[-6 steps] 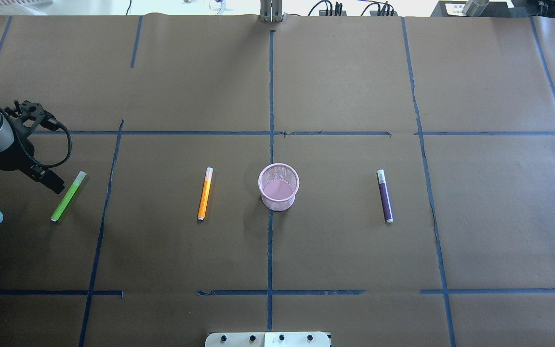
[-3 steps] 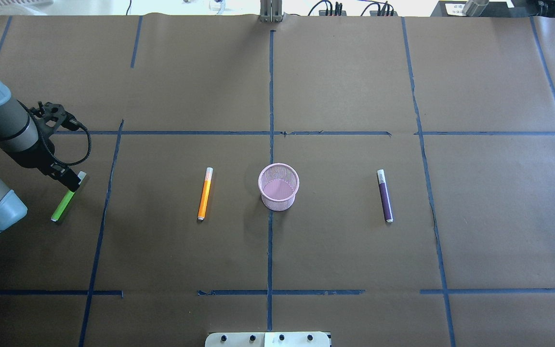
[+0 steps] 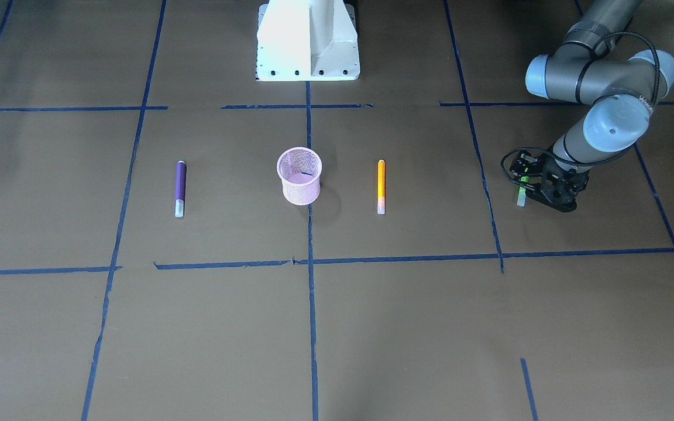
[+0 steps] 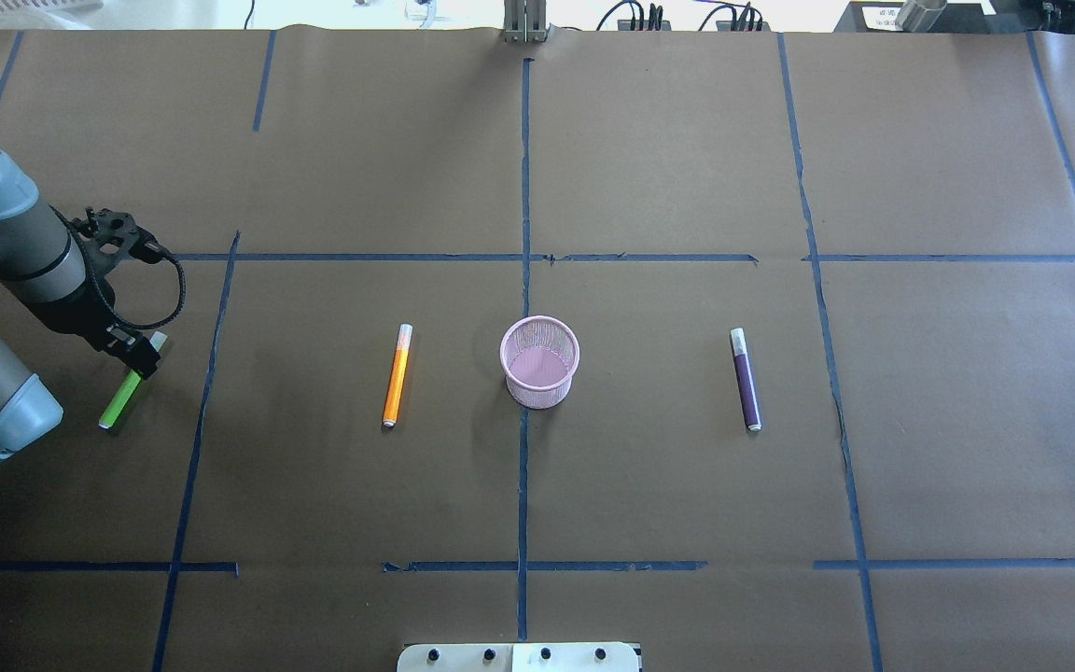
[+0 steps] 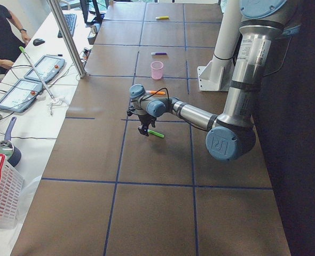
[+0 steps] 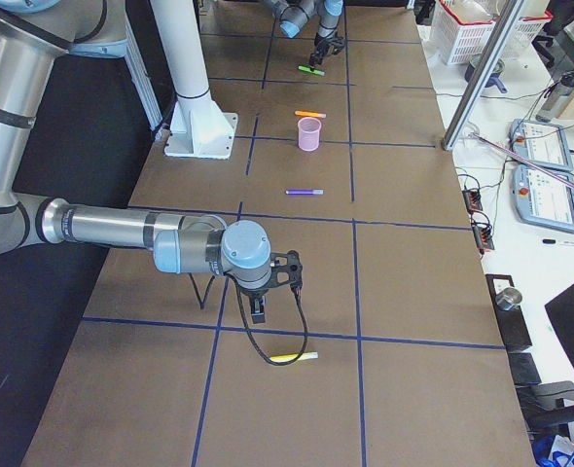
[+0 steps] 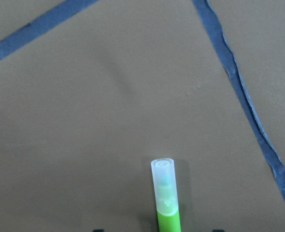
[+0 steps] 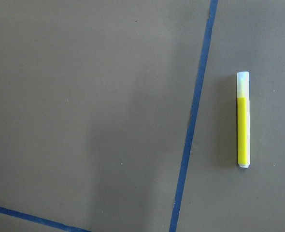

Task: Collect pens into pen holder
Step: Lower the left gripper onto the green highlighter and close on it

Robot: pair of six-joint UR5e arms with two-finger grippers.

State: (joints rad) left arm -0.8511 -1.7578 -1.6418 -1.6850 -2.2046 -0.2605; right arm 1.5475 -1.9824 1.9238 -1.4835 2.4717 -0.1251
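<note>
The pink mesh pen holder (image 4: 539, 362) stands upright at the table's middle. An orange pen (image 4: 397, 375) lies to its left and a purple pen (image 4: 746, 378) to its right. A green pen (image 4: 119, 403) lies at the far left. My left gripper (image 4: 141, 359) is down over its capped half, open, with dark fingertips (image 7: 98, 230) on either side of the green pen (image 7: 165, 203). A yellow pen (image 8: 243, 120) lies below my right wrist camera. My right gripper (image 6: 259, 309) hangs near it above the table; I cannot tell whether it is open or shut.
Blue tape lines cross the brown paper cover. The white robot base (image 3: 308, 41) stands at the table's near edge. Beyond the far edge are tablets (image 5: 18, 93), cables and a white basket (image 5: 0, 197). A person (image 5: 0, 32) sits there.
My left arm has lowered onto the green pen, now covering its capped half. The other pens and the holder have not moved.
</note>
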